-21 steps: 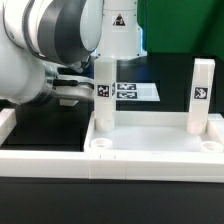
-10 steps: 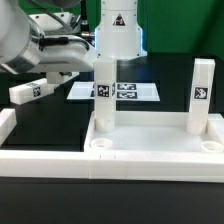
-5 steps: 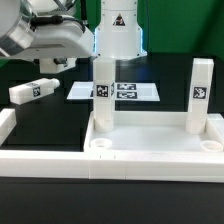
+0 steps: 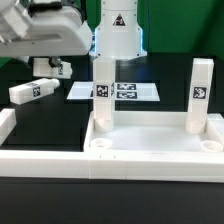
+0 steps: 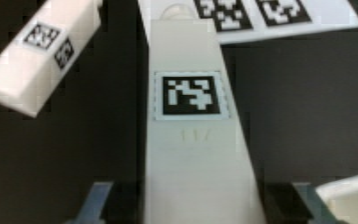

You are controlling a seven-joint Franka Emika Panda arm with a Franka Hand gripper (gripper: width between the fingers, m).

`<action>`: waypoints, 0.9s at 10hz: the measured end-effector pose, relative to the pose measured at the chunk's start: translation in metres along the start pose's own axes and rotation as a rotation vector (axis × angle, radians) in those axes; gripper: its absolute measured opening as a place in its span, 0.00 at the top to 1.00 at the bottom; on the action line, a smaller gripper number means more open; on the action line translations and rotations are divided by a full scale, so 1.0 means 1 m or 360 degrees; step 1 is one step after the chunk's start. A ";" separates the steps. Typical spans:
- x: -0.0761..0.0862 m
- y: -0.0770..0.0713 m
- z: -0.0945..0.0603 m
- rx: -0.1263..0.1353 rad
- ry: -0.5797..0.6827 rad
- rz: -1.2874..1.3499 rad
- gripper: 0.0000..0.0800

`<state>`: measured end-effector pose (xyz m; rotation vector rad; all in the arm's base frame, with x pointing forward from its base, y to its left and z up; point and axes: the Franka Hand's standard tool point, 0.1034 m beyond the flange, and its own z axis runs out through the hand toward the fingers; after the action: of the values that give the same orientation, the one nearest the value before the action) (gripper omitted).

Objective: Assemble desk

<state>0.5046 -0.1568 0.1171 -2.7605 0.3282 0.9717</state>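
**Desk, part-assembled: parts as found**

1. Desk top (image 4: 150, 160): a white shallow tray. It is laid flat on the black table (image 4: 55, 125), on the side of the marker board (image 4: 135, 92) nearer the exterior camera and apart from it. A round socket (image 4: 100, 143) is seen at each of the two corners farthest from the marker board.

2. First upright leg (image 4: 103, 95): a white square bar. It is stood in the tray corner nearest the marker board and is seen in front of that board's half on the exterior view's left. A square tag is shown on its face.

3. Second upright leg (image 4: 200, 95): it is stood in the other corner on the marker board's side, past that board's end on the exterior view's right. It is tagged likewise.

4. Loose leg (image 4: 32, 90): it is laid flat on the table, to the exterior view's left of the marker board and apart from it.

5. Held leg (image 5: 190, 120): it is clamped between the fingers. Its tag is turned to the wrist camera and its far end is seen over the marker board's edge.

6. Gripper (image 4: 51, 70): it is raised off the table, to the exterior view's left of the marker board. Its jaws are set narrow and closed on the held leg.
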 end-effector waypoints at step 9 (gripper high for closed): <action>0.029 -0.020 -0.047 -0.0135 0.0955 -0.0061 0.64</action>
<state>0.5602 -0.1536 0.1372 -3.0658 0.3192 0.1251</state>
